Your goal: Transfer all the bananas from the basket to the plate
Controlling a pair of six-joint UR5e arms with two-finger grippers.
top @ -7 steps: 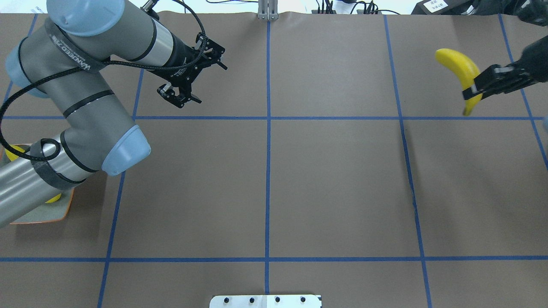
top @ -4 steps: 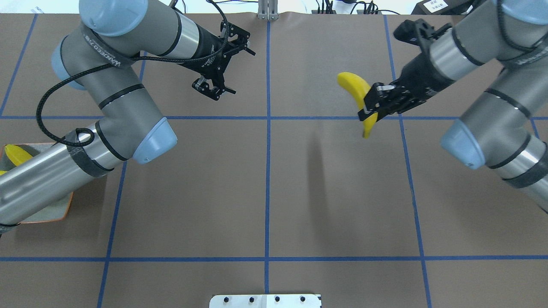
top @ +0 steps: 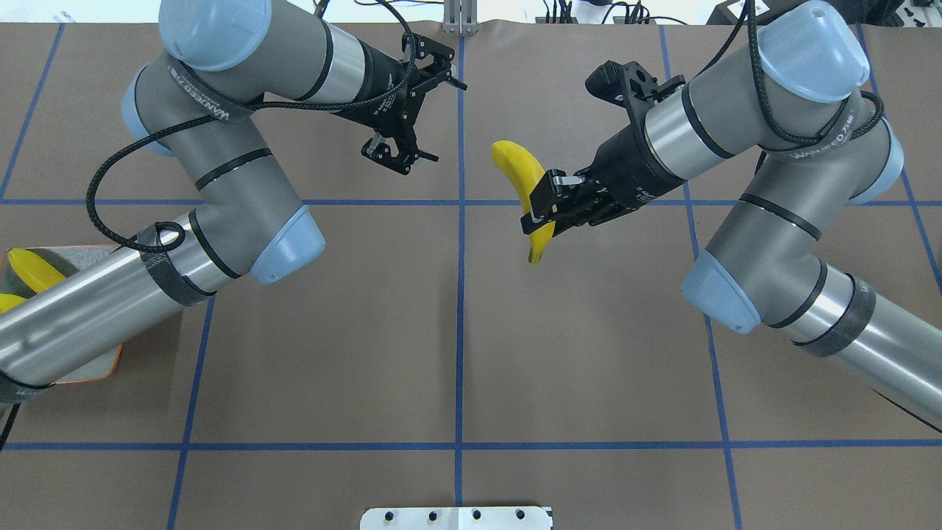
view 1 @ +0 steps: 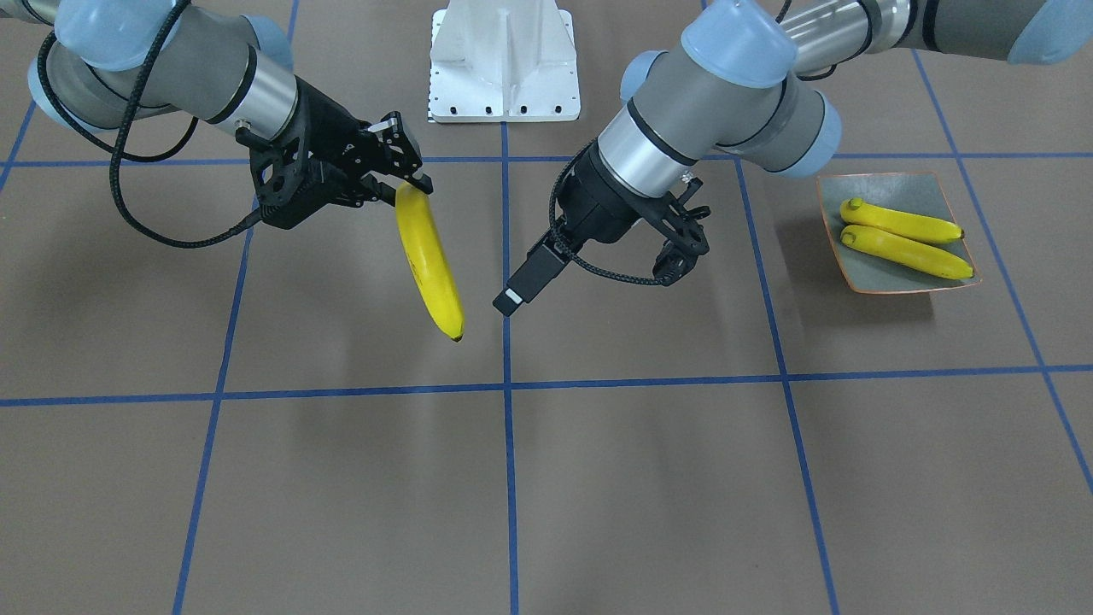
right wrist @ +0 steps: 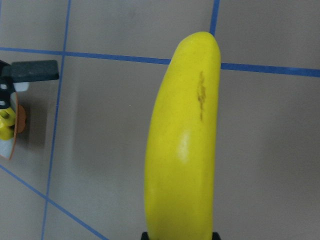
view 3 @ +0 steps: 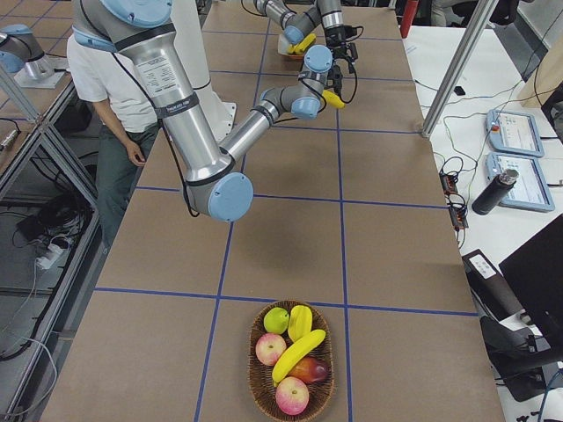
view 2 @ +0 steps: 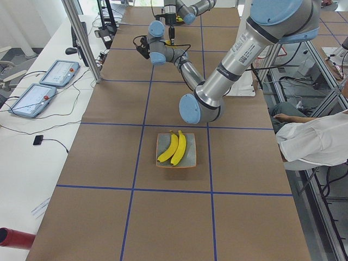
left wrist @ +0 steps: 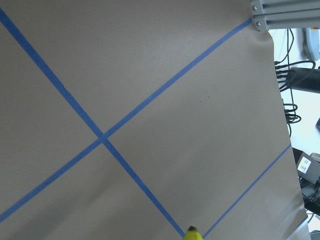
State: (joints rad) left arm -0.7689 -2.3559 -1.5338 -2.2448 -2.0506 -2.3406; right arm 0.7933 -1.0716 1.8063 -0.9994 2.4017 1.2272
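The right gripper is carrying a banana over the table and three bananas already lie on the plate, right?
Not quite: two bananas lie on the plate, as the front-facing view shows. The right gripper does carry a banana over the table.

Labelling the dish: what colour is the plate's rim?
Orange-brown, edging the grey-green plate; it shows best in the exterior front-facing view.

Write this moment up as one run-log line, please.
right fingers: shut on smooth yellow banana, airborne mid-table | left fingers: open, empty | square grey-green plate: two bananas | woven basket: two more bananas
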